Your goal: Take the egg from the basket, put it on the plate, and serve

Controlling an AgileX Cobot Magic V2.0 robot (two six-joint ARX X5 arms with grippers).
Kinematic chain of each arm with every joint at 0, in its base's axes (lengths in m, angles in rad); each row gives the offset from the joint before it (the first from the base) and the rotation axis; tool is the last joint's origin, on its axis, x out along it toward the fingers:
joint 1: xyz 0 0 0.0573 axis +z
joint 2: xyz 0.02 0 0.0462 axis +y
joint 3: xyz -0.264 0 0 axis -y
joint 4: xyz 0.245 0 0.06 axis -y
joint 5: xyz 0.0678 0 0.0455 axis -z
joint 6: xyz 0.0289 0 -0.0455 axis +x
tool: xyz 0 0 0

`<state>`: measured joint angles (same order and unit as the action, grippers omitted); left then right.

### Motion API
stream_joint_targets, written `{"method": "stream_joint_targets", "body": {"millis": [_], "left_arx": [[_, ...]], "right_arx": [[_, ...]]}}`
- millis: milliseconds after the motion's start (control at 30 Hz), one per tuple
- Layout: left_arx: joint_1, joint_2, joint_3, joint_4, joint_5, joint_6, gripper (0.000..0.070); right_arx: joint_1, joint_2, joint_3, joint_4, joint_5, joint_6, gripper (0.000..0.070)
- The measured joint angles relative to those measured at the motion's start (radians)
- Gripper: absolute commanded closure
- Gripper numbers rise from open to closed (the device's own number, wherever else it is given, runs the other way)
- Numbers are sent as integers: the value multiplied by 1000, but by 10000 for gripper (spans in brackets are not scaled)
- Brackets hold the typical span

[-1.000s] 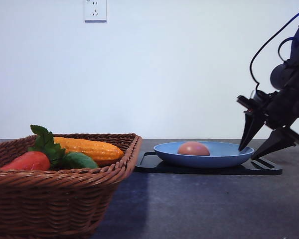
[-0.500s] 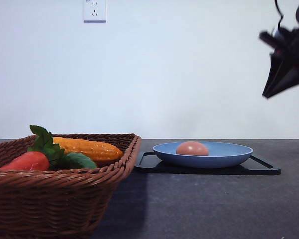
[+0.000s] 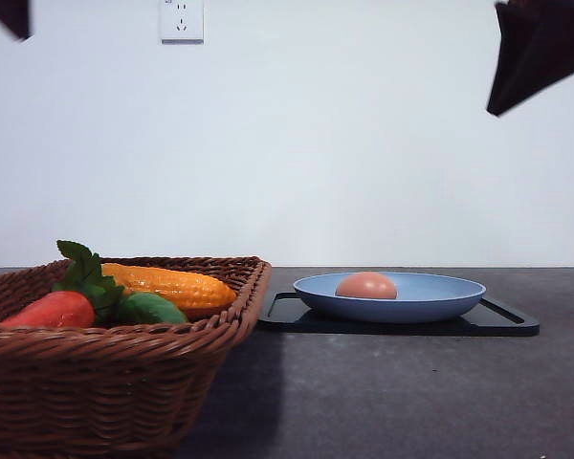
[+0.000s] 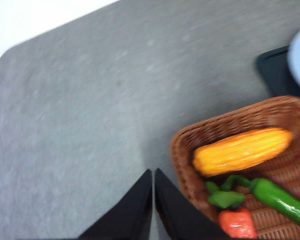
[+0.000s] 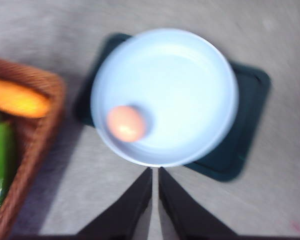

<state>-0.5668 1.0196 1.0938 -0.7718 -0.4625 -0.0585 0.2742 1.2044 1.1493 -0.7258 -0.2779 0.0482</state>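
The pinkish-brown egg [image 3: 366, 285] [image 5: 126, 123] lies in the round blue plate [image 3: 440, 298] [image 5: 190, 95], left of its middle. The plate rests on a flat black tray [image 3: 502, 320] [image 5: 242, 150]. The brown wicker basket [image 3: 124, 373] [image 4: 285, 107] stands at the front left. My right gripper [image 3: 497, 107] [image 5: 155, 172] hangs high above the plate's right side, shut and holding nothing. My left gripper [image 4: 153, 174] is raised over the bare table beside the basket, fingers together; a dark tip of it [image 3: 10, 14] shows at the upper left of the front view.
The basket holds a yellow corn cob [image 3: 172, 285] [image 4: 242, 150], a green cucumber [image 3: 151, 308] [image 4: 282, 197] and a red-orange vegetable with green leaves [image 3: 55, 308] [image 4: 237, 222]. A wall socket [image 3: 182, 19] sits on the white wall behind. Grey tabletop [image 3: 392, 392] stretches in front of the tray.
My right gripper has risen from beside the plate's right rim to the top right corner and has gone from open to shut. The egg stays in the plate. The left gripper's tip has appeared at the upper left.
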Motion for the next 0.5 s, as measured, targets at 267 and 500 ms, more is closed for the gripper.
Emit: {"method": "stream_joint_targets", "body": {"millis": [267,500], "left_arx": [[46,-236,-282,254,127,-30,700],[46,-412,-515,365,149,-141,700]], "right_arx": [[206,-243,-248,245,224,22,700],[288,-354,-522,493,326,108,700]]}}
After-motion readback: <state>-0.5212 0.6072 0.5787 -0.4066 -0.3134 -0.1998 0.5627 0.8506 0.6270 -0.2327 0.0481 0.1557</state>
